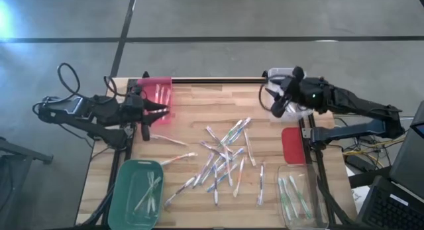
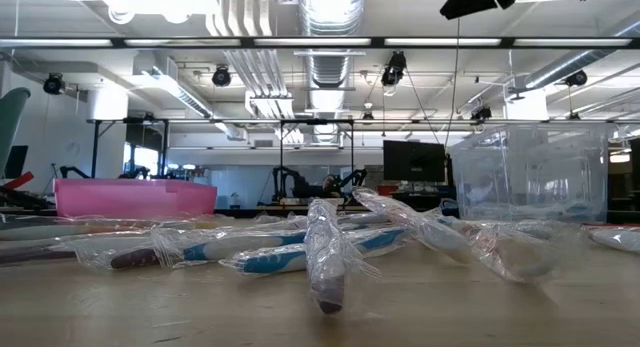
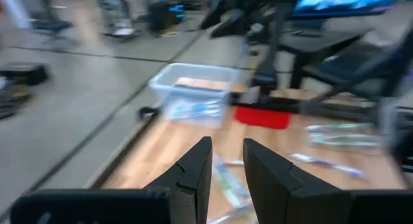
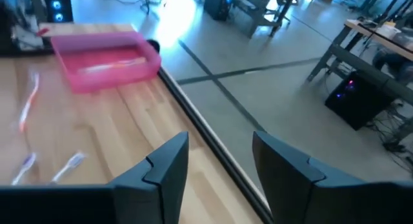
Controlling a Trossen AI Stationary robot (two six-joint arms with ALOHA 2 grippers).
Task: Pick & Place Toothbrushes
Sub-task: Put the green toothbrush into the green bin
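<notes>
1. High view shows the left claw (image 1: 162,111) at the near edge of the pink bin (image 1: 159,97), at the far left of the worktop (image 1: 192,134). The right claw (image 1: 277,105) sits at the far right edge, over the clear bin there.
2. I read the left claw as parted by a narrow gap with nothing between the fingers (image 3: 193,179) in its wrist view: released and empty.
3. I read the right claw as partly open, also empty, looking back across the worktop toward the pink bin.
4. The toothbrushes (image 1: 225,160) lie mostly in a loose heap at the worktop's middle, each in a clear wrapper. A few lie apart: one just beside the left claw (image 1: 169,140), some in the green bin (image 1: 136,193), some in the clear bin (image 1: 301,197).
5. Axes in the heap vary: most run near-to-far or on a diagonal, several crossing. The lone brush near the left claw runs roughly left-right.
6. I judge the step in hand to be choosing the next brush. Recommended practice:
   - pick an outlying brush, not a crossed one;
   - turn the wrist so the fingers close across the long axis;
   - grip mid-handle, since the wrapper may slip.
</notes>
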